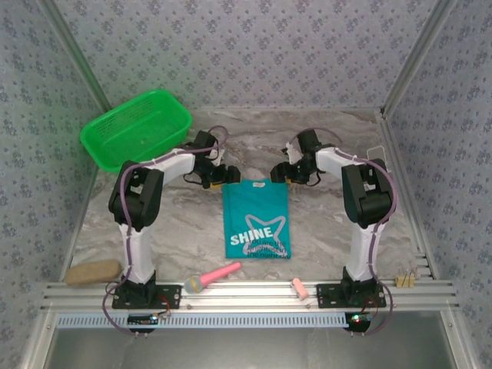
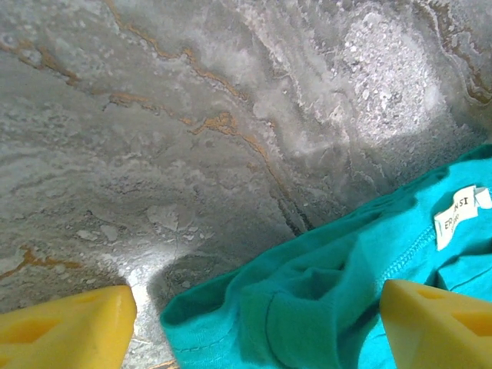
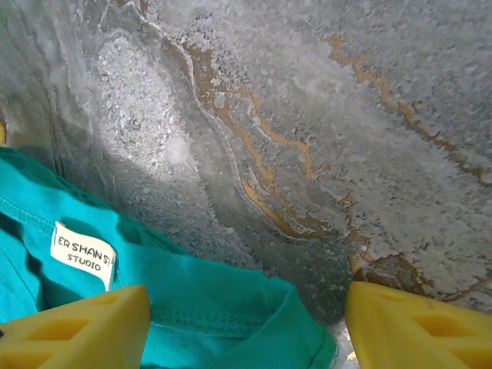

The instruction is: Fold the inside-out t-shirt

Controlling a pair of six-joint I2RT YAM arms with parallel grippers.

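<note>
Yellow fingertips (image 2: 65, 323) of left gripper (image 2: 254, 338) and right gripper (image 3: 246, 338) stood spread, empty, over the collar edge of the t-shirt (image 1: 257, 219). Judged step: sides folded in; the next move called for pinching that edge and folding it toward the hem.

Behind the t-shirt (image 1: 257, 219) the table (image 1: 254, 131) is bare marble up to the back wall (image 1: 246, 54), free for either pincer. The green basket (image 1: 137, 128) blocks the far left corner, close beside the left arm (image 1: 137, 192). The left pincer (image 1: 221, 177) and right pincer (image 1: 281, 173) stand wide-jawed at the shirt's far edge, a narrow gap between them. Open strips of table run along both sides of the shirt, between it and each arm; the one by the left arm is wider. Along the near edge a brown block (image 1: 93, 271), a pink-handled tool (image 1: 211, 278) and a small pink piece (image 1: 299, 289) crowd the rail (image 1: 254, 300).
</note>
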